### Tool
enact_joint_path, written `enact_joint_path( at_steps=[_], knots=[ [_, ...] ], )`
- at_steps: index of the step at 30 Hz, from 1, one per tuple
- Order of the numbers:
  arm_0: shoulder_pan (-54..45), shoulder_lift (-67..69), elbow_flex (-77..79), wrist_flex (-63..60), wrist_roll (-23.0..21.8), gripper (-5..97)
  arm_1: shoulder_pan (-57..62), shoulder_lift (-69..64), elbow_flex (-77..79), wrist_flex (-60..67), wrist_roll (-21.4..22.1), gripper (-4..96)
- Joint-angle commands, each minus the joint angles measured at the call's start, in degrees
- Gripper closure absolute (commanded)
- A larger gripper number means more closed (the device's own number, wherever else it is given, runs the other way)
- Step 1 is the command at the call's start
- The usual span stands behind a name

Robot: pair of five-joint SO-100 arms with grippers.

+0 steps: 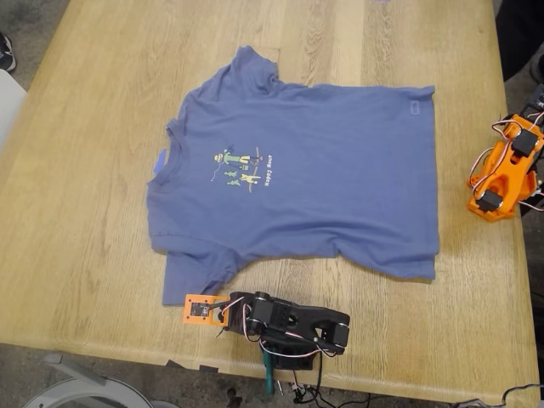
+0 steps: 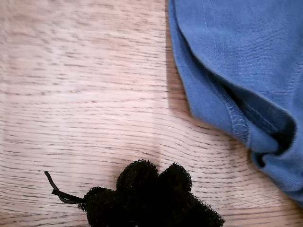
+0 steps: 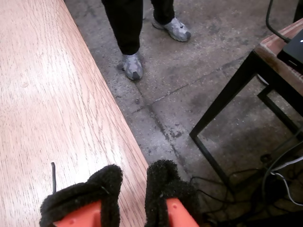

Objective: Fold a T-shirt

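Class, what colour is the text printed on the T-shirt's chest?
White, on the periwinkle-blue T-shirt; the exterior view shows it best.

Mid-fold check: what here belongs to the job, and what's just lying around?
Job:
- T-shirt, spread flat
- my first tool, beside a sleeve

Lying about:
- blue tape scrap at the collar
- person's shoes on the floor
- black-framed side table

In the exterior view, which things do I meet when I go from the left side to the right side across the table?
Bare table → small blue tape scrap at the collar → T-shirt with its chest print → orange arm at the exterior view's right edge.
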Motion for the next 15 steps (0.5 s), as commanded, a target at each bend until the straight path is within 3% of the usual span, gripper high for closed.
enact_joint_path(
  at_steps=[1, 4, 9, 15],
  knots=[
    [-1.0, 6.6, -1.8, -2.0, 2.5, 92, 7.5, 0.3, 3.4, -0.3, 0.6, 79.8],
    [-1.6, 6.6, -1.8, -4.4, 1.1, 92, 6.3, 0.3, 3.5, 2.0, -0.1, 90.3],
    [-3.8, 6.6, -1.8, -7.3, 8.0, 92, 8.0, 0.3, 3.5, 2.2, -5.8, 91.1],
    [-5.1, 6.6, -1.8, -8.0, 12.0, 88, 8.3, 0.3, 3.4, 1.0, -7.0, 91.1]
  ],
)
